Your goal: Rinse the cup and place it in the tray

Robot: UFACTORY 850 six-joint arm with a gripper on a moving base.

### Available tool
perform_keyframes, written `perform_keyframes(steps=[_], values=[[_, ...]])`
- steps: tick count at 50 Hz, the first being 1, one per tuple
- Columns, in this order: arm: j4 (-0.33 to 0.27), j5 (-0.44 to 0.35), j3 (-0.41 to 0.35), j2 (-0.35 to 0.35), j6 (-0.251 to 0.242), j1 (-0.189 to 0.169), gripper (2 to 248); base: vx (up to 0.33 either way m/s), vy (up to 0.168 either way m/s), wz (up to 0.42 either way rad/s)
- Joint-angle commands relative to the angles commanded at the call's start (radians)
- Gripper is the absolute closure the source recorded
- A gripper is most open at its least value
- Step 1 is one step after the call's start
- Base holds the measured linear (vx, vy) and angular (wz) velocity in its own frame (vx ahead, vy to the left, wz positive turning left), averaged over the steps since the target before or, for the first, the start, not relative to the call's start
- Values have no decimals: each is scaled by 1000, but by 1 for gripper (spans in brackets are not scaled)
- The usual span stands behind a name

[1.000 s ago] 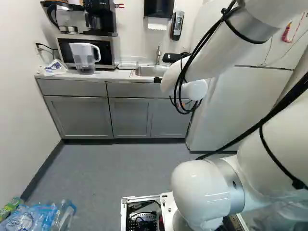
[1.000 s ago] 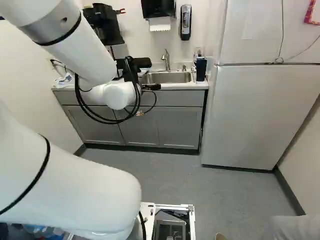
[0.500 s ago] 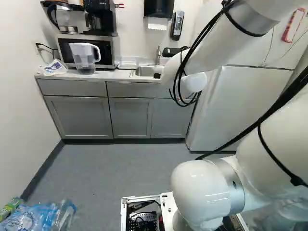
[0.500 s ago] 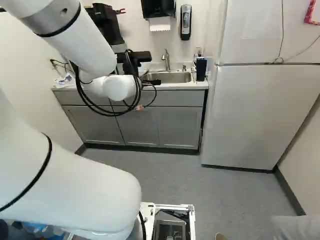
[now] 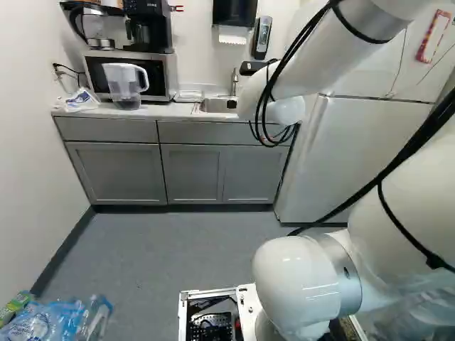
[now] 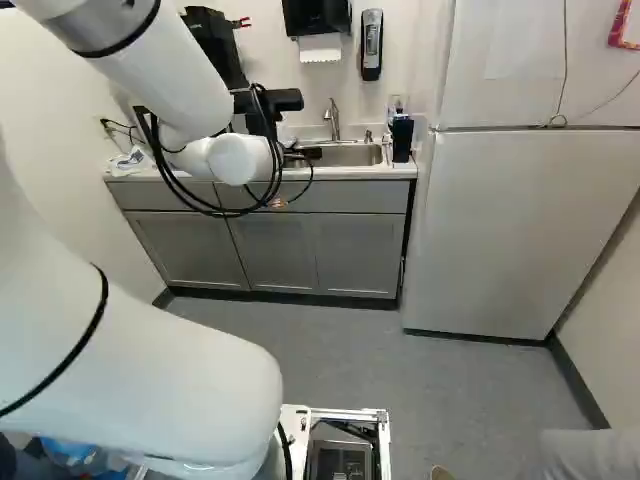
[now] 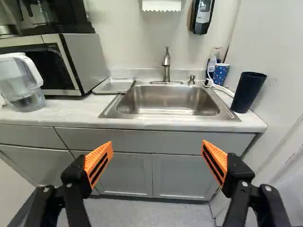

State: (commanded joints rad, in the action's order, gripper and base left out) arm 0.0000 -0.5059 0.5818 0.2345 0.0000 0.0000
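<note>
Table (image 7: pixel 71 111) and sink (image 7: pixel 168 100): rinsing and placing both seemingly still to do.
Tray (image 7: pixel 113 86) at the sink's ten o'clock, faucet (image 7: pixel 166 65) at twelve, upright dark cup (image 7: pixel 248 93) at three; fingers (image 7: pixel 99 161) spread, gripping nothing.

Bright, even light fills the room; glare spots the white arm (image 5: pixel 295 280); the steel sink (image 7: pixel 168 101) gleams softly; shadow underlies the cabinets (image 5: pixel 192 174).

Moved arm (image 6: pixel 175 75) and gripper (image 6: pixel 312 153) higher in both base views within 1 second, carrying black cables (image 6: pixel 240 214) up too.
</note>
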Motion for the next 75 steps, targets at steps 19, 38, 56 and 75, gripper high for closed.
perform_keyframes(steps=[19, 38, 56, 75], values=[[0, 46, 55, -15, 0, 0, 3, 0, 0, 0], [0, 113, 108, -29, 0, 0, 3, 0, 0, 0], [0, 172, 156, -39, 0, 0, 3, 0, 0, 0], [0, 221, 199, -42, 0, 0, 3, 0, 0, 0]])
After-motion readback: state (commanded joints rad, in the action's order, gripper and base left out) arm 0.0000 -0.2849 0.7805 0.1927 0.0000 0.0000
